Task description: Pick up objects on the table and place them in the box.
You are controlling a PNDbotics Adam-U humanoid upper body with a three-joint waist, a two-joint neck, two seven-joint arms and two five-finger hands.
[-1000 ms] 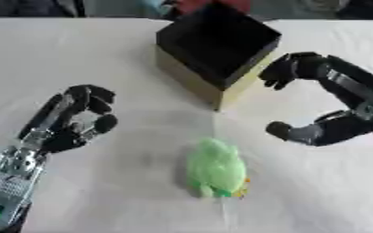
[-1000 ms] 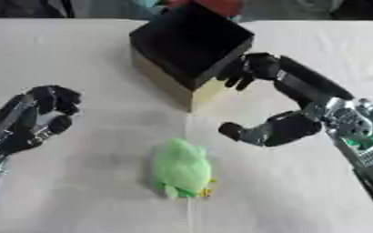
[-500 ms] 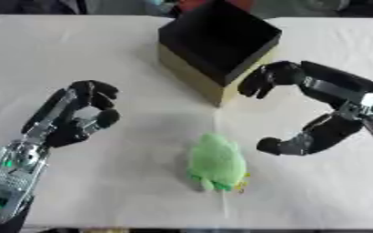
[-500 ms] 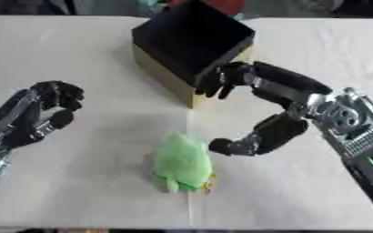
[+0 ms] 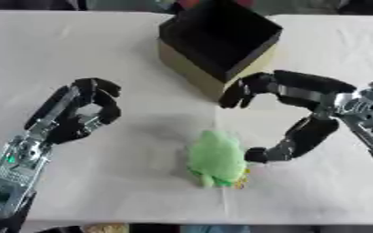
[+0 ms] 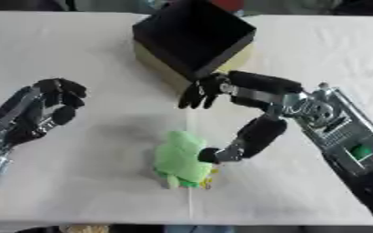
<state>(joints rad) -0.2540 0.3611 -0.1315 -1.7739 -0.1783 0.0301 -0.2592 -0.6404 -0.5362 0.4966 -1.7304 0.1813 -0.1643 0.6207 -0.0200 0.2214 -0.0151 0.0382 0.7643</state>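
R hand (image 5: 301, 113) now apparently at green toy (image 5: 215, 157)

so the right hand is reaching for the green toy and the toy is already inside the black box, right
Not quite. The green toy lies on the white table, in front of the black box, not inside it. The left eye view shows this. The right hand is indeed reaching for it, fingers spread beside it.

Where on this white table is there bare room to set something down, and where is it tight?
Bare cloth lies at the far left of the white table, beyond the left hand, and at the far right beside the black open box. It is tight in the middle: the right hand arches over the green plush toy, close in front of the box.
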